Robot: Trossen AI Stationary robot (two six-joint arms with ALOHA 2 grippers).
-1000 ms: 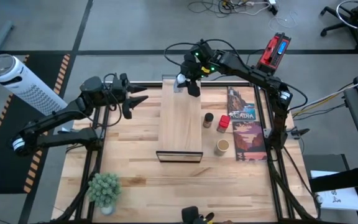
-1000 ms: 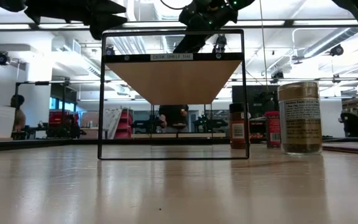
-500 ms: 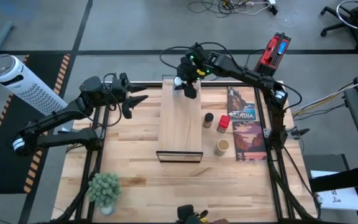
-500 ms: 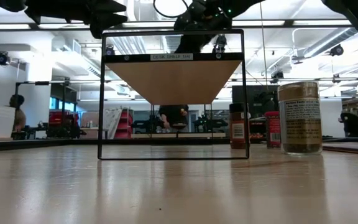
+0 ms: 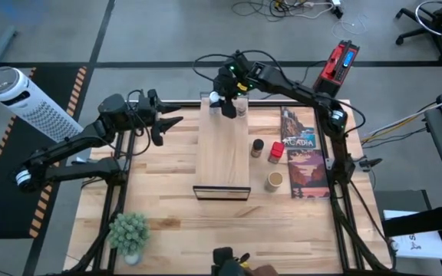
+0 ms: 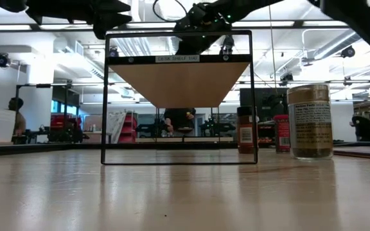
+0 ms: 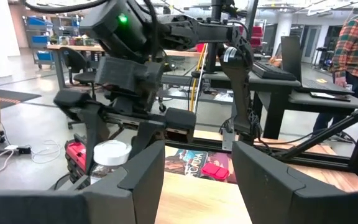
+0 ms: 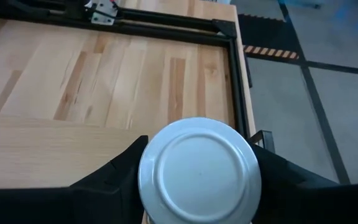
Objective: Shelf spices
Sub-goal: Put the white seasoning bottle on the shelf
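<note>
My right gripper (image 5: 225, 103) hangs over the far end of the shelf (image 5: 222, 149), a pale board on a black frame, and is shut on the white-capped jar (image 8: 197, 171). The left wrist view shows that jar (image 7: 111, 152) too. On the table right of the shelf stand the dark black-lidded jar (image 5: 258, 146), the red tin (image 5: 275, 152) and the tan-topped jar (image 5: 274, 181), each on its base. My left gripper (image 5: 172, 123) waits open in the air, left of the shelf's far end. My right gripper pinches the white-capped jar between its two fingers (image 8: 120, 177), one on each side of the jar at the height of its cap (image 8: 160, 186). The fingers come in at a slant, about halfway between straight down and level. The jar stays upright; whether its base touches the shelf cannot be seen.
A flat printed game box (image 5: 301, 161) lies along the table's right side, beside the jars. A small green plant (image 5: 129, 232) stands at the near left corner. The black table frame (image 5: 121, 192) runs round the edges. Bare wood lies left of the shelf and in front of it.
My right gripper has carried the white-capped jar a little way toward the table's left along the shelf's far end, staying shut on it and upright. The left arm and the other jars have kept still.
</note>
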